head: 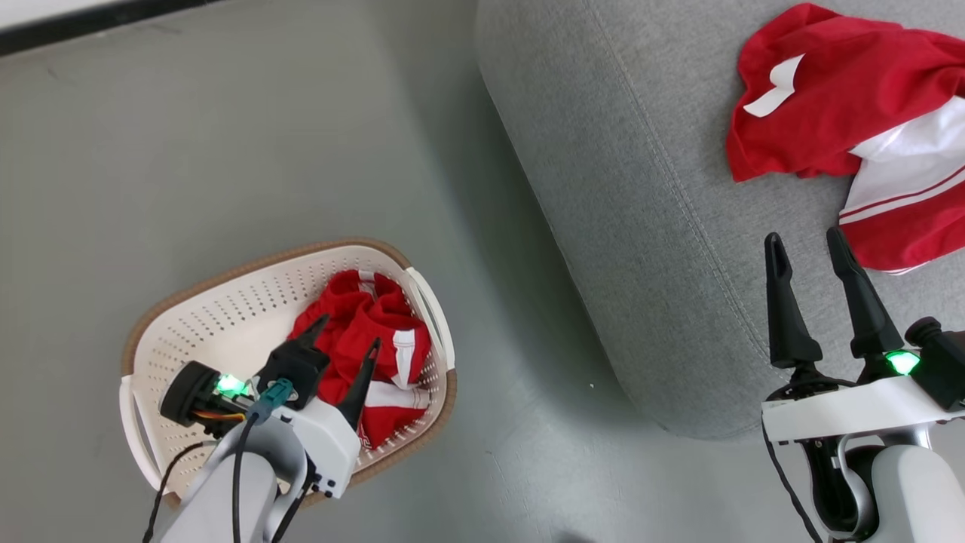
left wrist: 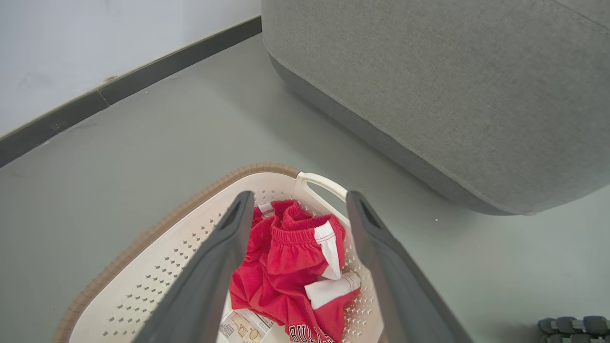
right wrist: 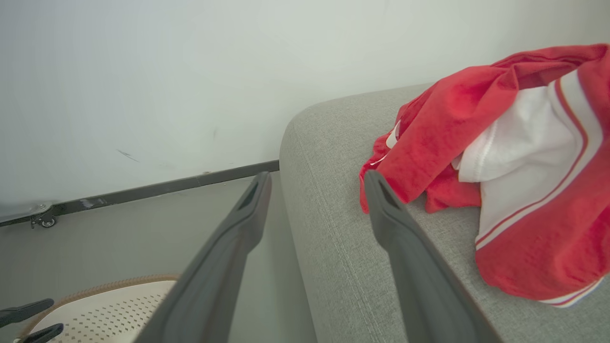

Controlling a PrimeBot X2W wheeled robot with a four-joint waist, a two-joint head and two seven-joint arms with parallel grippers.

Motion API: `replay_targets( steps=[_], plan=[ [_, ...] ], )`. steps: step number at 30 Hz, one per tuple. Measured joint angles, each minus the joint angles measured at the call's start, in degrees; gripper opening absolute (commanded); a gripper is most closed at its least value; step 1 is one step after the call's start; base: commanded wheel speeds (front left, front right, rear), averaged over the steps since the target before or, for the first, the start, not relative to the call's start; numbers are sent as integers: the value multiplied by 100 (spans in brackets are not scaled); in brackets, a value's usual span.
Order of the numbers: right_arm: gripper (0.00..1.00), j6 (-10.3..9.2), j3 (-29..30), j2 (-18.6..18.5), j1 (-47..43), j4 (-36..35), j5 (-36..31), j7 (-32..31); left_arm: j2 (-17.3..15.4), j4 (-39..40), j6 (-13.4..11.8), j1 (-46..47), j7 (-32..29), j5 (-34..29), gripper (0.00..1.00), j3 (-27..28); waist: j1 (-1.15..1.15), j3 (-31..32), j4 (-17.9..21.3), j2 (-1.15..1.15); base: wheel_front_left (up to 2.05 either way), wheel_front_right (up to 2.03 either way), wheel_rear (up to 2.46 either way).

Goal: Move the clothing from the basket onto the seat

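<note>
A cream basket [head: 226,317] with a brown rim stands on the floor at the lower left. In its right half lies crumpled red and white clothing [head: 377,339], also seen in the left wrist view [left wrist: 290,267] with "BULLS" lettering at its lower edge. My left gripper [head: 348,335] hangs open just above that clothing, nothing between its fingers. More red and white clothing [head: 852,121] lies on the grey seat [head: 633,188] at the upper right. My right gripper [head: 807,245] stands open over the seat, its fingertips just left of that clothing [right wrist: 500,157].
Grey floor [head: 226,151] surrounds the basket, with a strip of it between basket and seat. A white wall with a dark skirting board [left wrist: 119,88] runs along the back. A barcode label [left wrist: 243,326] lies in the basket bottom. A small castor [right wrist: 45,220] sits at the wall.
</note>
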State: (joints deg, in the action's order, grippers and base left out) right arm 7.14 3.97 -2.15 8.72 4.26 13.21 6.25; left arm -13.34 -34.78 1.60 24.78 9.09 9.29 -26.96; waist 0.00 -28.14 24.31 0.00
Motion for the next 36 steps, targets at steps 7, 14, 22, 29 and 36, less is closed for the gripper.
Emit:
replay_targets(
  steps=[7,14,22,29,36],
  plan=[
    [100,0,-32,1,158,31,8,84,-23,-126,0,171,8,-65,100,-13,0,-240,38,0,0,0,0],
    [100,0,-114,2,265,87,52,157,-70,-259,-1,312,73,-178,100,-73,0,-491,47,0,0,0,0],
    [100,0,-129,2,446,157,69,268,-78,-438,-1,488,109,-258,100,-121,0,-730,41,0,0,0,0],
    [100,0,-129,2,583,229,114,343,-127,-588,-5,675,110,-426,100,-215,0,-923,45,0,0,0,0],
    [100,0,-189,2,686,305,198,392,-238,-773,-53,920,63,-664,100,-335,0,-1101,67,0,0,0,0]
  ],
)
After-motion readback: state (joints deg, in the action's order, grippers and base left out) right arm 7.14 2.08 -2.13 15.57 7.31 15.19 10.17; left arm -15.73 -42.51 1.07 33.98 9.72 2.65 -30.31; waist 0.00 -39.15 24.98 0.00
